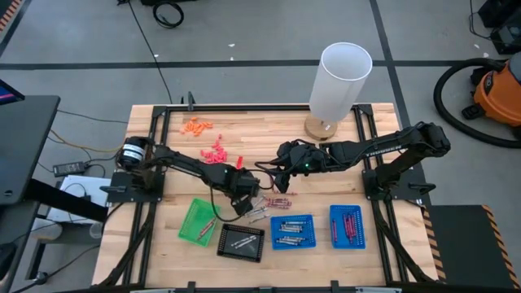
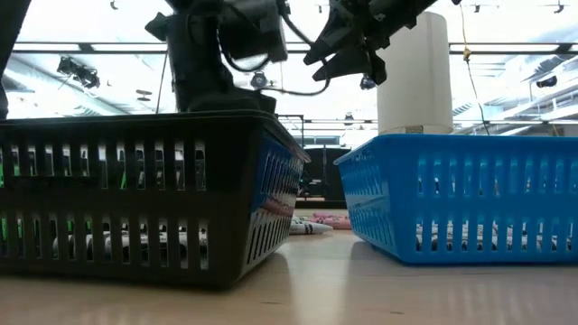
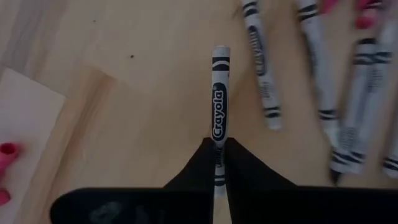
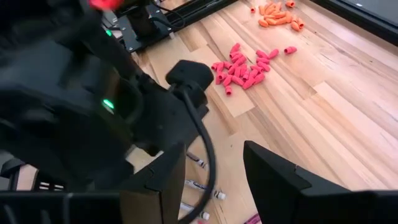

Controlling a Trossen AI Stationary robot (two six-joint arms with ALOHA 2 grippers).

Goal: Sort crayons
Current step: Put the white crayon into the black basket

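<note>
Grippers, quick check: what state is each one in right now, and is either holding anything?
Left gripper: shut on a grey-white crayon, near the loose crayons.
Right gripper: open, holding nothing, hovering above the table's middle.

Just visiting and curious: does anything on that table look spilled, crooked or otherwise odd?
Mostly loose bits. Grey-white crayons lie scattered at angles on the bare wood, outside the trays, and pink bits and orange bits sit in small heaps farther back. The left gripper pinches one grey-white Crayola crayon by its end. Nothing looks broken.
</note>
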